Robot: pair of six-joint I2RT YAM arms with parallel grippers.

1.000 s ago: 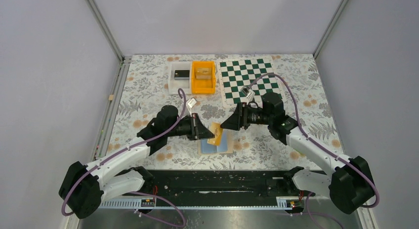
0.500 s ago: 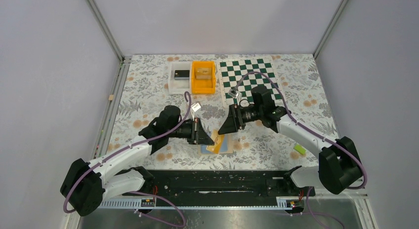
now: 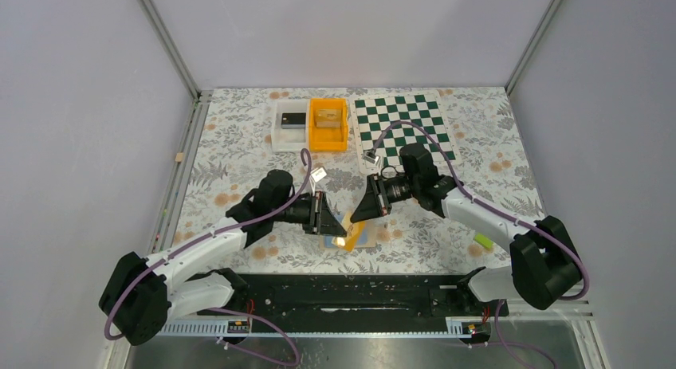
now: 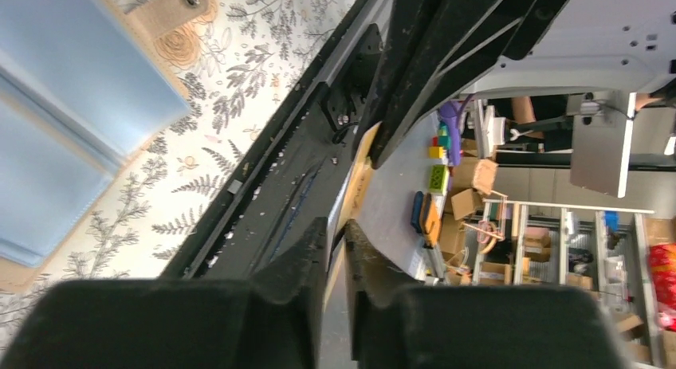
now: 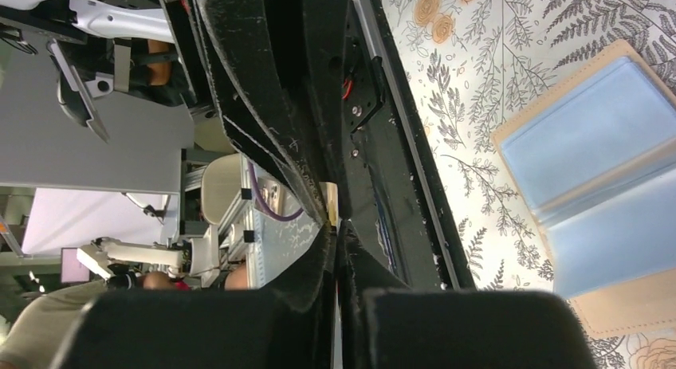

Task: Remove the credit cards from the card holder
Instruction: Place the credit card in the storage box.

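**Left gripper.** In the top external view the left gripper [image 3: 338, 227] sits over the near-left part of the card holder [image 3: 365, 235]. In the left wrist view its two fingers [image 4: 296, 261] stand nearly together. A thin tan card [image 4: 353, 186], seen edge-on, runs between them, and the jaws are opening to let go of this card. From above, the card [image 3: 347, 240] shows as a yellow-tan patch lying over the holder's left panel.

**Right gripper.** The right gripper [image 3: 355, 216] points down toward the far edge of the holder, just beside the left gripper. In the right wrist view its fingers [image 5: 307, 265] are drawn together, with only a hairline seam between them. A small tan sliver shows at the tips; it is gripped between them.

**Card holder.** It lies open and flat on the floral table cover [image 3: 239, 146], between the two grippers and near the arm bases. Both wrist views show two light-blue panels with a tan border and a centre fold [image 5: 606, 186]. A tan snap tab [image 4: 171, 6] projects from one edge.

**Other items.** At the far side stand a white tray [image 3: 277, 139] holding a dark block [image 3: 292, 119], an orange bin [image 3: 328, 146] holding a tan block [image 3: 325, 118], and a green-and-white chequered board [image 3: 402, 126]. A small green object [image 3: 484, 241] lies near the right arm.

**Markings.** Any print on these items is too small to read.
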